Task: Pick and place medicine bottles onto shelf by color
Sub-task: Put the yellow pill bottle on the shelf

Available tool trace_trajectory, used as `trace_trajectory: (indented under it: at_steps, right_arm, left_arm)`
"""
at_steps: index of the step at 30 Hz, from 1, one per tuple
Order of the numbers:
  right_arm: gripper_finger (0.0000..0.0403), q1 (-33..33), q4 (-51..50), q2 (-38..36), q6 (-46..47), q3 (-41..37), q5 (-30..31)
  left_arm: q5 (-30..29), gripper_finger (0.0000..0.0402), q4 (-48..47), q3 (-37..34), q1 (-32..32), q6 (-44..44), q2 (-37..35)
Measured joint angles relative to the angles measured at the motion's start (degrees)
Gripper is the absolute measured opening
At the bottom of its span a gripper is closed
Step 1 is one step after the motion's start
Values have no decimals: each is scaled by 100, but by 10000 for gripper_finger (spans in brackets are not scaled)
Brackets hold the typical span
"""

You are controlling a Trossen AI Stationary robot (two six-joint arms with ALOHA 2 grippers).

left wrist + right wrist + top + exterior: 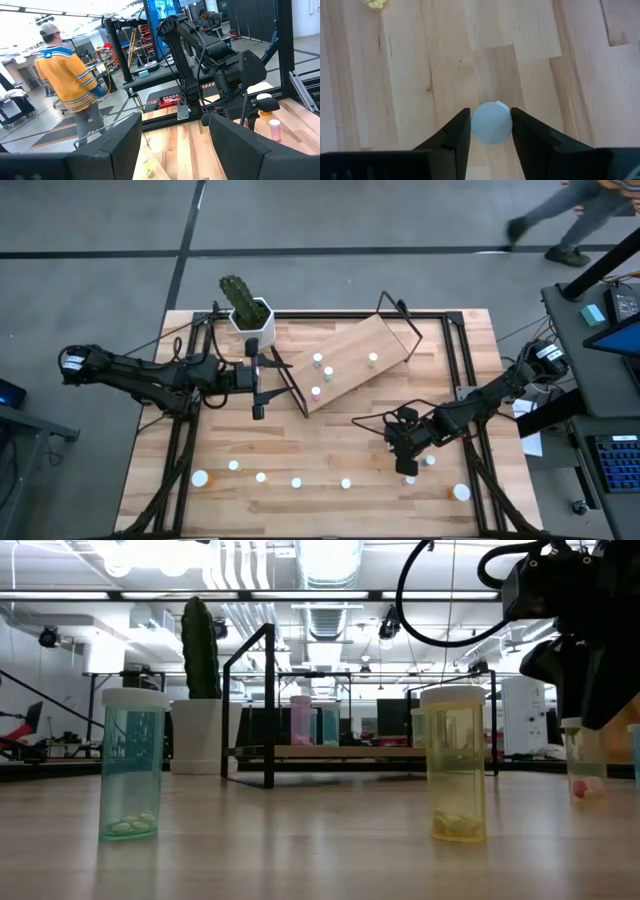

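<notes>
White-capped and tinted, a small bottle (491,123) is sitting upright on the tabletop (420,75) directly between the fingers (452,135) of the right gripper (490,131), which is reaching straight down over it near the table's right front. Its jaws are flanking the cap closely on both sides and look to be touching it or nearly so, but the bottle is standing on the wood, so no lift is evident; the top-down approach makes sense because the round cap is the easiest part to pinch among neighbours standing just beside it. In the low view the same bottle (584,760) is showing pink pills at its base and a yellowish tint, which probably decides where it belongs. The shelf (350,360), a tilted light-wood board on a black wire frame, is lying toward the table's back centre and is already carrying a few bottles (318,361), well apart from this pick. More medicine bottles (296,482) are standing in a loose row along the front edge, among them a green one (131,763) and a yellow one (456,762). The left gripper (258,392) is waiting beside the shelf's left end, near the cactus pot (251,319), its jaws standing apart and empty. A person (75,85) is walking past in the room beyond.
</notes>
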Motion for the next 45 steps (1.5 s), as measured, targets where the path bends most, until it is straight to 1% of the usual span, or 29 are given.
trace_trajectory:
  at_steps: [3,7,11,15,20,25,28,32,36,41,45]
  right_arm:
    - [123,-24,13,-24,26,19,-3]
    - [122,-245,-81,-59,-14,379,-9]
    - [122,-673,-783,-17,-428,1039,-9]
    - [123,-1222,-1526,128,-1079,1802,7]
    - [121,-2139,-1795,430,-1651,2655,-54]
    - [121,-3058,-2031,815,-2447,3444,-510]
    - [121,-3514,-2246,1132,-3066,3760,-749]
    - [121,-3977,-2434,1561,-3784,3946,-1242]
    - [121,-4271,-2419,1857,-4182,3945,-1268]
    - [121,-4521,-2296,2102,-4232,3941,-1263]
    - [121,-4695,-2155,2166,-3877,3941,-1266]
  left_arm:
    - [-2,215,0,0,-1,0,0]
    - [0,215,8,0,-1,0,0]
    - [0,215,107,2,-1,0,0]
    - [0,215,135,2,0,2,0]
    - [0,215,121,2,1,33,0]
    - [0,215,104,2,-1,33,0]
    - [0,215,101,2,-1,33,0]
    - [0,215,98,2,-1,45,0]
    - [0,215,98,2,-1,48,0]
    - [0,215,94,2,-1,50,0]
    - [0,215,96,2,-1,50,0]
